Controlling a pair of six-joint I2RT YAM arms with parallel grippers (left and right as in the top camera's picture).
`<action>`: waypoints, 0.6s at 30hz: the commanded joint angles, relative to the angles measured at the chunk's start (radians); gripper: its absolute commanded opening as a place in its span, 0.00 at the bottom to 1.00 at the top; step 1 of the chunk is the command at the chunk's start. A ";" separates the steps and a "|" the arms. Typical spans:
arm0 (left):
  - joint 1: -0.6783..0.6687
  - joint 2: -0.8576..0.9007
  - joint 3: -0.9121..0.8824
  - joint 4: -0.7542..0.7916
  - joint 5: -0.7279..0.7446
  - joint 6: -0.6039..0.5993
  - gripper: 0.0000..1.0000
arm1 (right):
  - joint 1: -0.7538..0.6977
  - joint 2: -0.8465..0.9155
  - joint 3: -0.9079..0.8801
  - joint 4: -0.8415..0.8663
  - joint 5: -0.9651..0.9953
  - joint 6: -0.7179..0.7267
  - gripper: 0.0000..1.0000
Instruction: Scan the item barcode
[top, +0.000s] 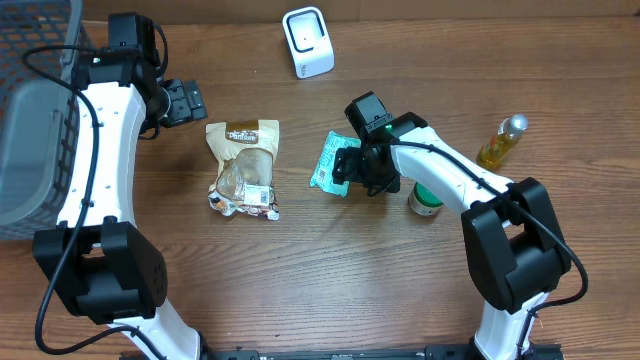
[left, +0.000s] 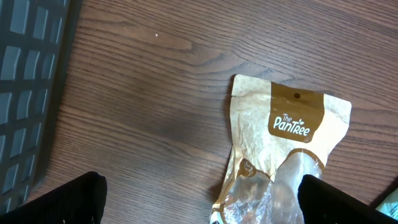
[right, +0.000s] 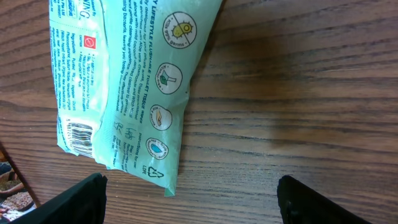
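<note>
A teal tissue packet (right: 130, 81) lies flat on the wooden table, its barcode (right: 81, 134) facing up near one short edge. My right gripper (right: 193, 202) hovers open just past the packet's corner, holding nothing; overhead it sits by the packet's right side (top: 328, 162). The white barcode scanner (top: 307, 42) stands at the back centre. A gold Pantree snack bag (left: 286, 143) lies left of the packet. My left gripper (left: 202, 205) is wide open above the table just left of that bag's far end, empty; from above, the left gripper (top: 188, 100) sits at the back left.
A grey mesh basket (top: 30, 110) fills the left edge, its wall (left: 25, 93) close to the left arm. A yellow oil bottle (top: 502, 140) stands at the right, and a small green-lidded jar (top: 425, 200) sits beside the right arm.
</note>
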 joint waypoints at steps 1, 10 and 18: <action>-0.002 -0.005 0.016 0.000 0.004 0.019 1.00 | 0.005 -0.025 0.000 0.003 0.009 0.004 0.84; -0.002 -0.005 0.016 0.000 0.004 0.019 1.00 | 0.005 -0.025 0.000 -0.030 0.000 0.004 0.84; -0.002 -0.004 0.016 0.000 0.004 0.019 1.00 | 0.032 -0.025 -0.007 0.015 0.000 0.027 0.65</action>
